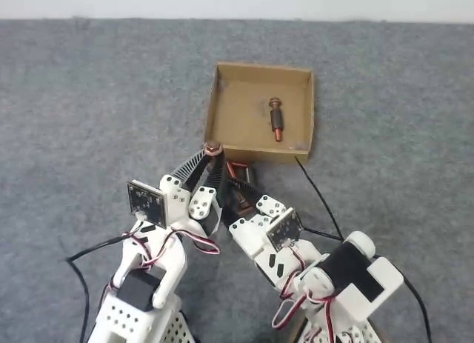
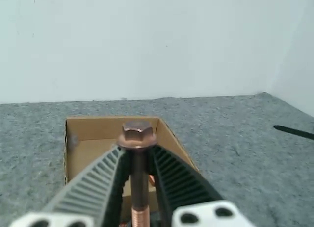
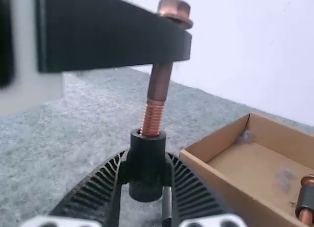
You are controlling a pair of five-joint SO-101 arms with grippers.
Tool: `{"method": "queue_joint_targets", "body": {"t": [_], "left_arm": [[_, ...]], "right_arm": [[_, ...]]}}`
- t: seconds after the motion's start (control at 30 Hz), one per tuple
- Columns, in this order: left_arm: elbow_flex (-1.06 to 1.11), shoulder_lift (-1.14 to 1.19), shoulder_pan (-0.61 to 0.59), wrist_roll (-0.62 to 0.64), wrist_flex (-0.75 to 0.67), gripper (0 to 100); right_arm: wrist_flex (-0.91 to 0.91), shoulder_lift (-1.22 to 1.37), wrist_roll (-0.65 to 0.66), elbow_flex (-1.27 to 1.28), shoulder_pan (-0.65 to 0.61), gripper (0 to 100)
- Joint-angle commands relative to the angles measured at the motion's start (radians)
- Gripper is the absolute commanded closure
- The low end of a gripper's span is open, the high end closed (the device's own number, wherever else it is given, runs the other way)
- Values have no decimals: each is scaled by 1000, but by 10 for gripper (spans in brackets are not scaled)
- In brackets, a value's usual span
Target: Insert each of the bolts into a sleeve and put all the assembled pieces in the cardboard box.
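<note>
Bolt, pinched upright by the left gripper, enters the sleeve pinched by the right gripper, at the high view's centre, just below the cardboard box.

My copper bolt stands upright just outside the cardboard box's near wall, threaded tip poking into the black sleeve under it. One finished bolt-in-sleeve piece lies flat inside the box.
</note>
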Motion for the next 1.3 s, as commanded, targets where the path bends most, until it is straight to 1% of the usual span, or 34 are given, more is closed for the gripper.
{"method": "queue_joint_targets", "body": {"t": [0.0, 0.27, 0.43, 0.63, 1.13, 1.2, 1.27], "left_arm": [[-13, -25, 2, 12, 3, 988], [-13, -25, -6, 11, 72, 988], [-13, -25, 2, 11, 130, 988], [-13, -25, 0, 9, 186, 988], [-13, -25, 0, 9, 180, 987], [-13, -25, 0, 9, 180, 967], [-13, -25, -6, 9, 181, 923]], "right_arm": [[-36, -24, 21, 9, 15, 993], [-31, -24, 21, 11, 16, 993], [-31, -24, 17, 3, 50, 993], [-31, -24, 17, 2, 51, 993], [-31, -18, 17, 2, 51, 993], [-30, -16, 18, 2, 51, 993], [-30, -16, 18, 2, 51, 993]]}}
